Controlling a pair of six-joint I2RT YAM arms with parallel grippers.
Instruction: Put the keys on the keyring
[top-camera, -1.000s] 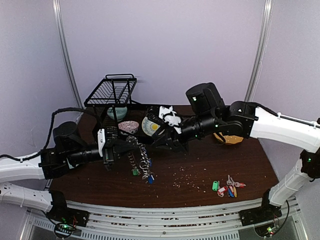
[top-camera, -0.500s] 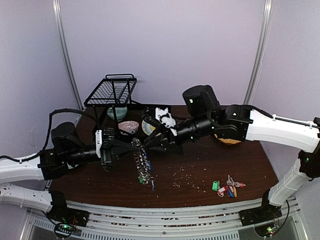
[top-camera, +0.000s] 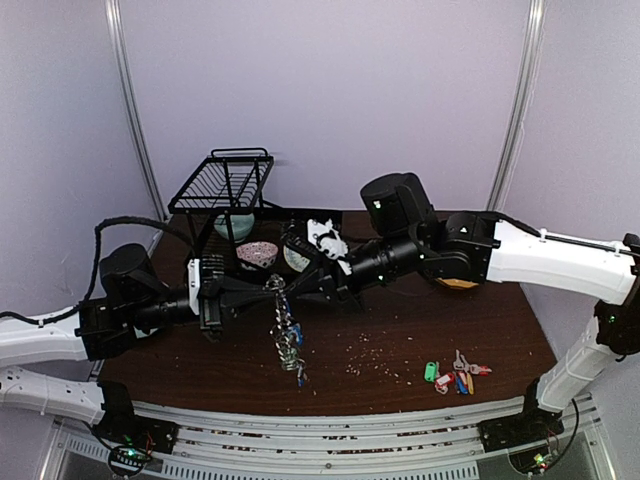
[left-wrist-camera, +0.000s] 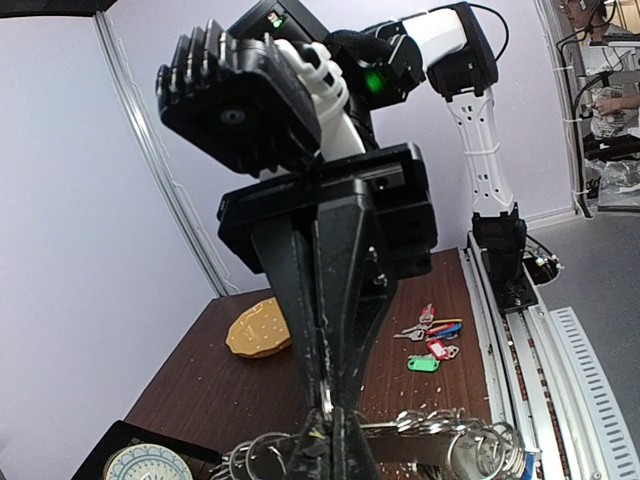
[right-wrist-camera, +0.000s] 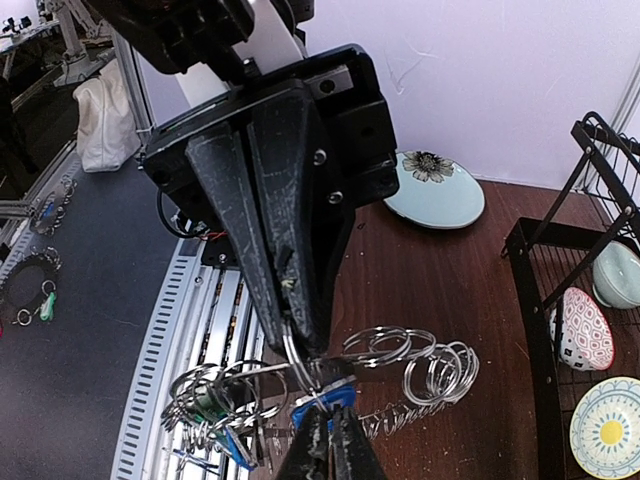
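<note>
- Left fingers (top-camera: 267, 290) clamped on keyring (top-camera: 288, 335), held mid-air over bench (top-camera: 400, 330) centre, tags dangling.
- Right fingers (top-camera: 292, 289) narrow, pinching a rim ring.
- Keys (top-camera: 460, 361) lie near right, close together.
- Next, likely: right lets go, fetches keys.

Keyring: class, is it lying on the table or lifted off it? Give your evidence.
Lifted. The keyring hangs between the left gripper and right gripper, both pinching its top, its tags dangling above the table.
</note>
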